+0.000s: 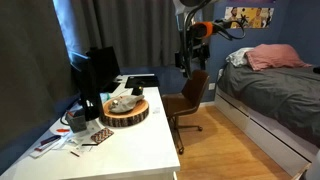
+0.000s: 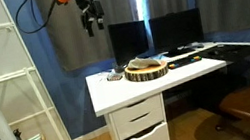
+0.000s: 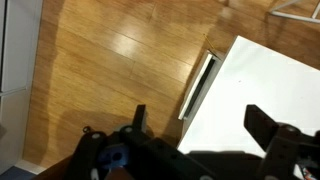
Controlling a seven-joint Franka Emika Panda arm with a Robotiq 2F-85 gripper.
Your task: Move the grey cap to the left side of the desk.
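The grey cap (image 1: 122, 102) lies crumpled on top of a round bark-edged wood slab (image 1: 126, 114) on the white desk (image 1: 130, 150). It also shows in an exterior view (image 2: 144, 64), on the slab (image 2: 147, 73) near the front of the desk (image 2: 118, 89). My gripper (image 1: 186, 58) hangs high in the air, well above the desk and away from the cap; it shows in both exterior views (image 2: 91, 25). In the wrist view my gripper (image 3: 200, 125) is open and empty, over a corner of the desk (image 3: 260, 80) and the wooden floor. The cap is not in the wrist view.
Dark monitors (image 1: 95, 70) (image 2: 150, 36) stand at the back of the desk. Small items (image 1: 75, 128) lie near the slab. A brown swivel chair (image 1: 187, 100) stands by the desk, a bed (image 1: 270, 85) beyond it. A white rack (image 2: 13, 98) stands beside the desk.
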